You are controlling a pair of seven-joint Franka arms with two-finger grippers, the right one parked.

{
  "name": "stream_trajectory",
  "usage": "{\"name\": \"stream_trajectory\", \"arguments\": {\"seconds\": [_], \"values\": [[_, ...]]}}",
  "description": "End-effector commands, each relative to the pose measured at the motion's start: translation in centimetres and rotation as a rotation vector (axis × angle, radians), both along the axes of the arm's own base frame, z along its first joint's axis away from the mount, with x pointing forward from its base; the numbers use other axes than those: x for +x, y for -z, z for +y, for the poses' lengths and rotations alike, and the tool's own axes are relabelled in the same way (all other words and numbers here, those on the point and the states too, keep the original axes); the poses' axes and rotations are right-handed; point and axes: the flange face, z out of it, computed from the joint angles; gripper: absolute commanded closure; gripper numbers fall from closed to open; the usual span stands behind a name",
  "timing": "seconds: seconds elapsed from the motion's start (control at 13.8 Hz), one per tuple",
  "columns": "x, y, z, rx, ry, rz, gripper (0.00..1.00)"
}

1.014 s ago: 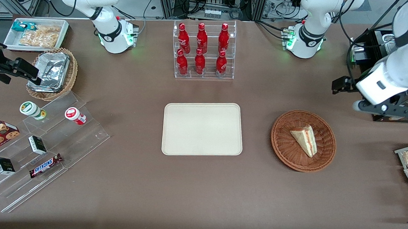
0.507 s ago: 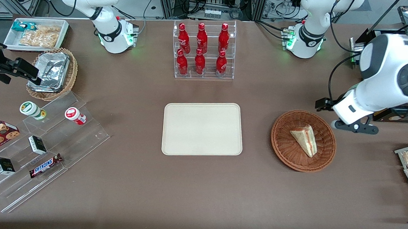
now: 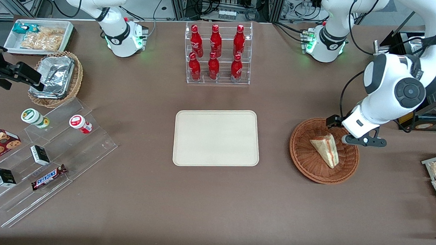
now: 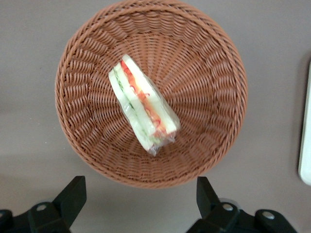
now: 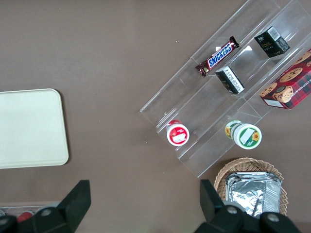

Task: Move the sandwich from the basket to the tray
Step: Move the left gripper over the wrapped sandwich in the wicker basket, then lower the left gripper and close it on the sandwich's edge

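From the front, the claw [image 3: 354, 134] hangs over the basket [image 3: 324, 150], above the part of its rim farthest from the camera and toward the working arm's end of the table. The sandwich [image 3: 325, 148] lies in the basket just beside and below the claw, a little nearer the camera, its wide end toward the claw and its pointed end toward the camera. The tray [image 3: 216, 138] sits well apart from the claw, toward the parked arm's end, with bare table between it and the basket. The fingers are only partly hidden under the wrist here.

From the working arm's wrist, the claw [image 4: 141, 196] stands wide open, its two fingers [image 4: 71, 196] apart with nothing between them. The sandwich [image 4: 143, 105] lies slantwise near the middle of the basket [image 4: 210, 127], its red and green filling facing up, and appears wrapped in clear film. It is not centred between the fingers; it sits ahead of them, so the claw is above the rim and not the sandwich. A sliver of the tray [image 4: 306, 141] shows past the basket.

Judging from this, the pick has not begun. Coming straight down here risks a finger landing on the wicker rim and tipping the basket. The sandwich's slant means the fingers may close across its long side or a corner, letting the slick film slip. Squeezing hard could crush the soft bread.

From the parked arm's wrist, only the tray [image 5: 29, 127] bears on the task.
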Motion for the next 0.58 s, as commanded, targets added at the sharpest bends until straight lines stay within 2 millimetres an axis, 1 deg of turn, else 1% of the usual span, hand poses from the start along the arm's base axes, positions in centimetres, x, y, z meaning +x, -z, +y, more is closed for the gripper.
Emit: {"name": "stream_trajectory", "arguments": {"seconds": [0.0, 0.29, 0.51], "values": [[-0.8, 1.2, 0.2, 0.003, -0.106, -0.034, 0.0], [-0.1, 2.9, 0.1, 0.003, -0.337, -0.048, 0.0], [0.1, 3.7, 0.0, 0.005, -0.416, -0.045, 0.0]]}}
